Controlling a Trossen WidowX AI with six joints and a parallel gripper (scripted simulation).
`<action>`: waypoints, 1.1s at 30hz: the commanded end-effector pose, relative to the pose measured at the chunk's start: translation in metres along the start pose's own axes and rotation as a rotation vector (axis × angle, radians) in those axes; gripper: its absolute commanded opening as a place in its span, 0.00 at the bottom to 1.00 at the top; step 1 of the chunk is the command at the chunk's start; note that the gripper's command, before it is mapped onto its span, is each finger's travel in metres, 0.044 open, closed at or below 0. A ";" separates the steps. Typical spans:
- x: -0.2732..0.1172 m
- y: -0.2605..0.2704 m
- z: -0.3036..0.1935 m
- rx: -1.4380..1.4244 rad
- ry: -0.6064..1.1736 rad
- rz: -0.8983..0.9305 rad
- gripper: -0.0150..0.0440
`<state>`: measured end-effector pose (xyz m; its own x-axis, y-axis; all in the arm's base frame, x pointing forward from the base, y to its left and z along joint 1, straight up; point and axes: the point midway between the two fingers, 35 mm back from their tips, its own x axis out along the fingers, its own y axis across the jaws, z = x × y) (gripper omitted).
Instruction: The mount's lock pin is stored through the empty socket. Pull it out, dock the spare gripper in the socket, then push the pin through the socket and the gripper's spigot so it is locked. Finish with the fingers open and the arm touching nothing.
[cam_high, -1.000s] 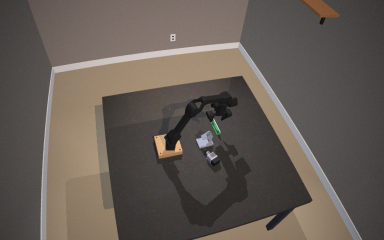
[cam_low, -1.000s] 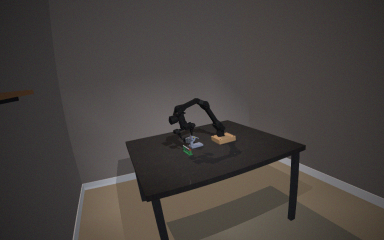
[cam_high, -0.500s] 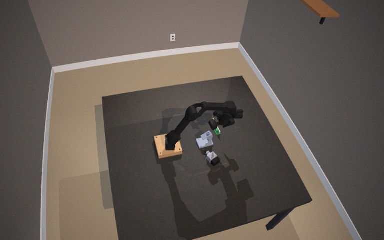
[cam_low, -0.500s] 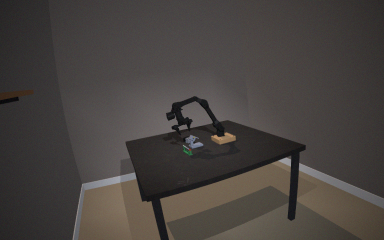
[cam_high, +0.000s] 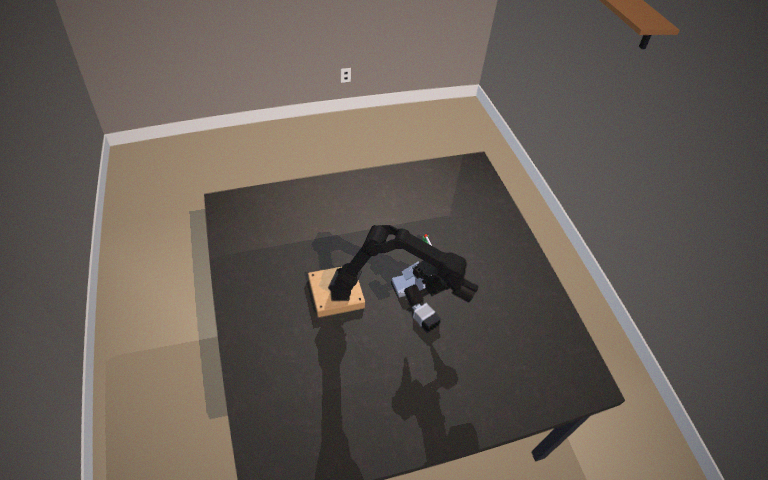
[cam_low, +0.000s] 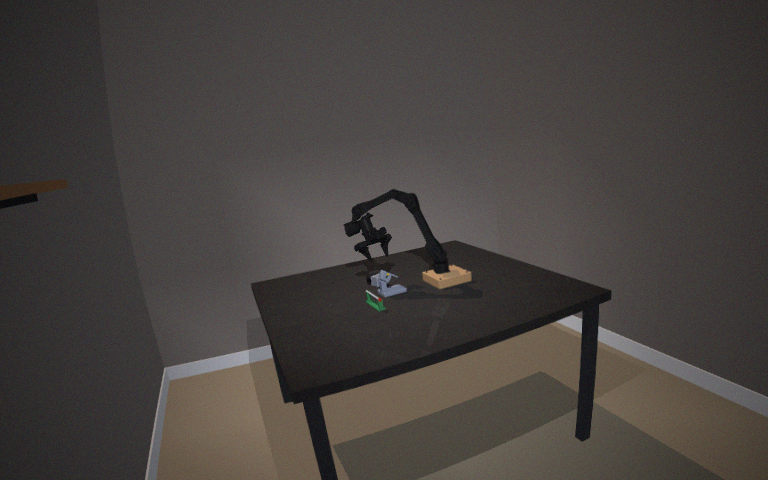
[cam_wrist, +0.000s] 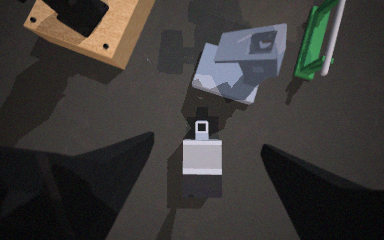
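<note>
My gripper (cam_low: 379, 257) (cam_wrist: 207, 143) is open and empty, high above the spare gripper. The spare gripper (cam_high: 424, 312) (cam_wrist: 202, 157) lies on the table, a light grey block with a dark end and a small spigot with a square hole, between my fingers in the wrist view. The blue-grey mount (cam_high: 400, 284) (cam_low: 391, 289) (cam_wrist: 215, 70) stands just beyond the spigot; its tilted socket has a dark square opening. The white lock pin (cam_low: 372, 294) (cam_wrist: 334, 39) with a red head lies along the green rack (cam_low: 374, 304) (cam_wrist: 311, 42), out of the socket. The red head is outside the wrist view.
The arm's wooden base block (cam_high: 339, 311) (cam_low: 447, 280) (cam_wrist: 117, 55) stands to one side of the mount. The green rack stands on the mount's other side. All are on the dark table (cam_high: 538, 350) (cam_low: 509, 305). A wooden shelf (cam_high: 642, 16) (cam_low: 33, 186) hangs on the wall, away from the arm.
</note>
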<state>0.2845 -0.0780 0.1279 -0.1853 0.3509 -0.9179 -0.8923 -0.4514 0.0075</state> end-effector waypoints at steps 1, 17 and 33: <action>0.000 0.005 0.002 -0.037 -0.017 -0.015 1.00; 0.061 0.000 -0.030 -0.101 -0.095 0.020 1.00; 0.082 -0.002 -0.040 -0.102 -0.095 0.020 1.00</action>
<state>0.2881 -0.0822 0.0429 -0.2442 0.4111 -0.8783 -0.8439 -0.5363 -0.0164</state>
